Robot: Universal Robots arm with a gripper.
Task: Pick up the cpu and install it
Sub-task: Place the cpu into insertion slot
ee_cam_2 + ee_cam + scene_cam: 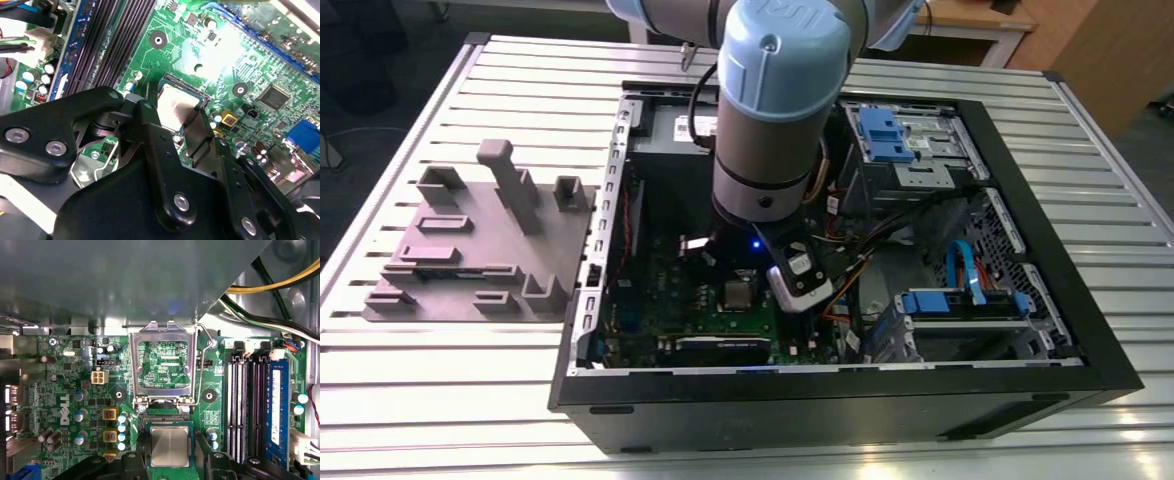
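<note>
Counter (427, 400): ribbed pale metal slats, matte, running across the exterior view.

Computer case (854, 410): a black box lying on its side with the panel off, a thin metal lip around the opening. It takes up most of the counter.

Arm (774, 120): a thick grey tube with a pale blue cap, reaching straight down into the case.

Plastic block (480, 250): grey-mauve, matte, with square upright posts. It sits on the counter at the exterior view's left, just beside the case.

Drive caddies (881, 135): bright blue plastic, in the far corner of the case.

Motherboard (65, 390): glossy green, dense with fine traces. There is white print on it that I did not read.

Cables (270, 285): a yellow and black bundle curving over bare sheet metal.

Memory slots (245, 410): long dark ridged channels, with a blue strip alongside them.

Load plate (162, 365): a bright stamped-steel frame, swung open and standing up from its hinge, with a wire lever beside it.

End effector (169, 456): black, hard-edged fingers (150, 130) with round silver screw heads. They are clamped against two opposite edges of the cpu.

Cpu (169, 446): a flat square with a brushed pale silver top and a thin rim. It is held between the fingers at the hinge end of the open load plate, right at the dark socket. In the second wrist view the cpu (175, 107) catches the light. I cannot tell whether it is fully seated or a hair above.

Capacitors (121, 432): small pale blue cylinders in a row, just beside the socket.
</note>
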